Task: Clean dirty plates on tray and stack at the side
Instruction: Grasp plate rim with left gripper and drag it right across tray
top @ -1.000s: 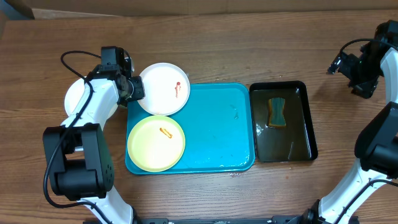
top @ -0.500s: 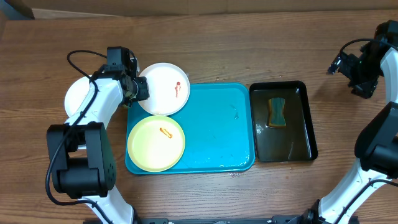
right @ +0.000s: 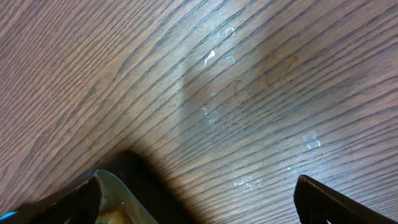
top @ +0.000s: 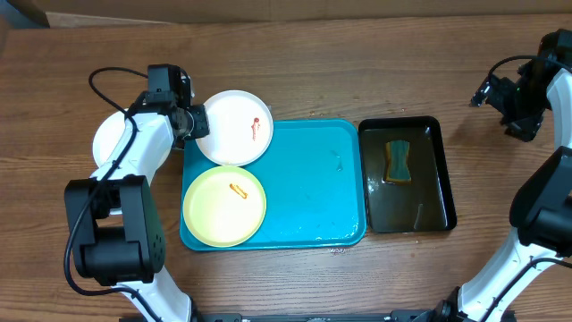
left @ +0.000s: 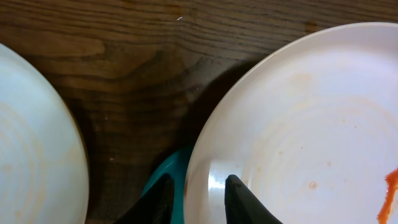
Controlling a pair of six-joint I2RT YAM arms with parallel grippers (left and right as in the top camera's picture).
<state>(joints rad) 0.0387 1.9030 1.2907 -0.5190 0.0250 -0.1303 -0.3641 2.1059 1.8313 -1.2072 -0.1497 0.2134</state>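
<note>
Tray (top: 313, 179) mid-table, and the yellow plate (top: 223, 206) lies in it, smeared, unwiped. The white plate (top: 234, 127) overhangs the tray's far left corner, red marks on it. One plate (top: 105, 141) lies aside on the table. The sponge (top: 398, 161) rests in the black tray (top: 442, 188). My left pincer (top: 198, 125) is part open at the white plate's rim; my right pincer (top: 509, 103) gapes, empty. One down, two to go, I reckon.

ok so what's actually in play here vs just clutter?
In play:
white plate, rim at left gripper, not yet held
yellow-green plate
second white plate, on the table
blue tray
sponge, likely the scrubber

Just there:
black tray, only holding the sponge
specks by the blue tray's front edge
</note>
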